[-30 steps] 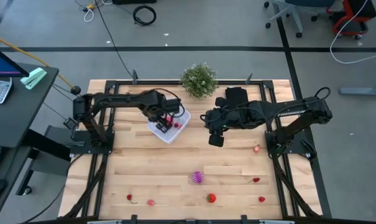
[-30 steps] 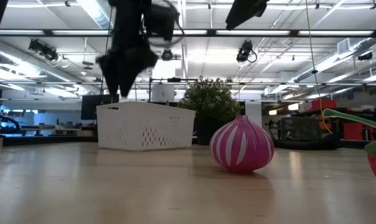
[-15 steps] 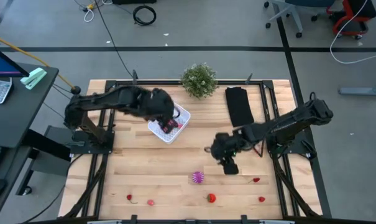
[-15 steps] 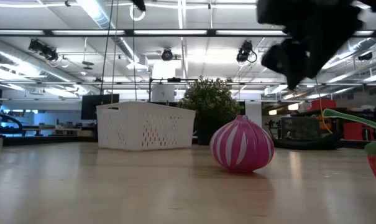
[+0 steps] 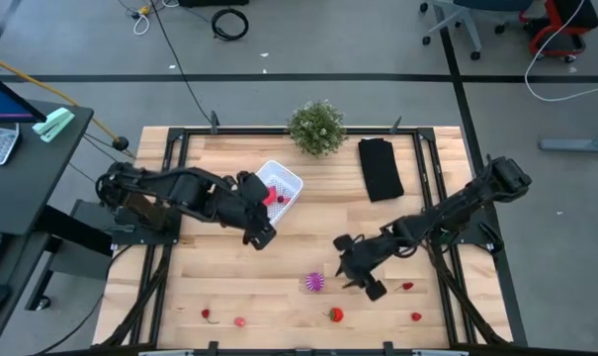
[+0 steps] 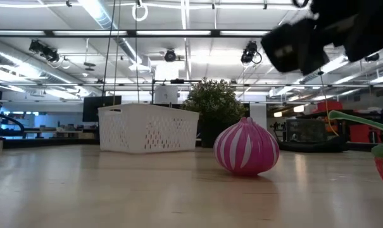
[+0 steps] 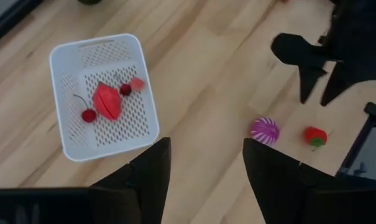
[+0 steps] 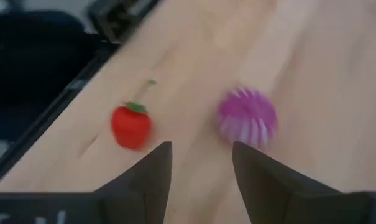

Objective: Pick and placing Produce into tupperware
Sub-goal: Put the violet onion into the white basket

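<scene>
Your right end effector (image 5: pixel 366 287) hung well above the surface, its fingers (image 8: pixel 147 177) apart and holding nothing, with the purple striped onion (image 5: pixel 313 282) and a strawberry (image 5: pixel 335 314) near. Your left end effector (image 5: pixel 262 236) stood with its fingers (image 7: pixel 147 180) wide and empty, high above the table, off to one side of the white container (image 5: pixel 277 186). Inside the container lay a red pepper (image 7: pixel 106 101), two cherries (image 7: pixel 87 115) and a small pink piece (image 7: pixel 137 83). Other red pieces (image 5: pixel 407 287) lay scattered on the wooden surface (image 5: pixel 229 277).

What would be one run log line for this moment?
left gripper: open, empty, high up, to one side of tupperware | right gripper: open, to the right of purple onion | strawberry: on table
</scene>
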Controlling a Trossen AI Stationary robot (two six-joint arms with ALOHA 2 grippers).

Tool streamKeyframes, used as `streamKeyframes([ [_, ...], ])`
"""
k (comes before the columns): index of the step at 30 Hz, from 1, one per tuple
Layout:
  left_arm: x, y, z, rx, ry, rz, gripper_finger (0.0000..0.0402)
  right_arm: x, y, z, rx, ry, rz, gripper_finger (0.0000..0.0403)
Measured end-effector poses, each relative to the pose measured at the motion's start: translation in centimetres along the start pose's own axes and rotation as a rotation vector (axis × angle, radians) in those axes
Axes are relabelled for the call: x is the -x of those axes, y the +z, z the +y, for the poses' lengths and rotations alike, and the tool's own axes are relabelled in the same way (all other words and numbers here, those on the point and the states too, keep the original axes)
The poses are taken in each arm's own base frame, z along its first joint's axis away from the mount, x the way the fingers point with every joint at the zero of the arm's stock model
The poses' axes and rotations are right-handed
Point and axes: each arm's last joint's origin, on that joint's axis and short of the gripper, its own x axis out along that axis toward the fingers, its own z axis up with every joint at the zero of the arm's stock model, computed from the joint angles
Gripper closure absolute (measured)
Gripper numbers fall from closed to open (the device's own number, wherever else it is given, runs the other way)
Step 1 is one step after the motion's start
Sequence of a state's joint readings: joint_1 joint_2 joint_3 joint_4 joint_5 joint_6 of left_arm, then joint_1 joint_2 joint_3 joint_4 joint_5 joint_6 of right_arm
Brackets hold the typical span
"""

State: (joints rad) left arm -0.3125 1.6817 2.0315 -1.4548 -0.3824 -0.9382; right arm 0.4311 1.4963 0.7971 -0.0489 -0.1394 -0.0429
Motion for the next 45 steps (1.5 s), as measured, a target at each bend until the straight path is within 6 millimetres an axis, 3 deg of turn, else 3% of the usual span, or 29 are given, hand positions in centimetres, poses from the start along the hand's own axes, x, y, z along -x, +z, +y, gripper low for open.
streamKeyframes([
  [5,0.2,-0.4,-0.3,0.005,-0.011,0.003,0.0199,-0.4,1.7,1.3,0.178,-0.023,-0.046,0.0191],
  [10,0.1,-0.3,-0.3,0.010,-0.010,-0.002,0.0206,-1.7,2.6,1.1,0.179,-0.119,-0.060,0.0144],
  [19,0.1,-0.2,-0.5,0.021,-0.031,-0.016,0.0203,-5.3,1.1,-0.4,0.083,-0.221,0.018,0.0094],
  [29,0.1,-0.1,-0.8,0.026,-0.053,-0.029,0.0211,-8.3,-1.0,-1.9,0.004,-0.236,0.061,0.0087],
  [38,0.1,-0.1,-0.9,0.030,-0.061,-0.035,0.0206,-9.8,-2.0,-2.1,-0.046,-0.235,0.073,0.0089],
  [45,0.1,-0.1,-0.9,0.030,-0.061,-0.035,0.0213,-10.0,-1.9,-2.2,-0.072,-0.238,0.049,0.0125],
])
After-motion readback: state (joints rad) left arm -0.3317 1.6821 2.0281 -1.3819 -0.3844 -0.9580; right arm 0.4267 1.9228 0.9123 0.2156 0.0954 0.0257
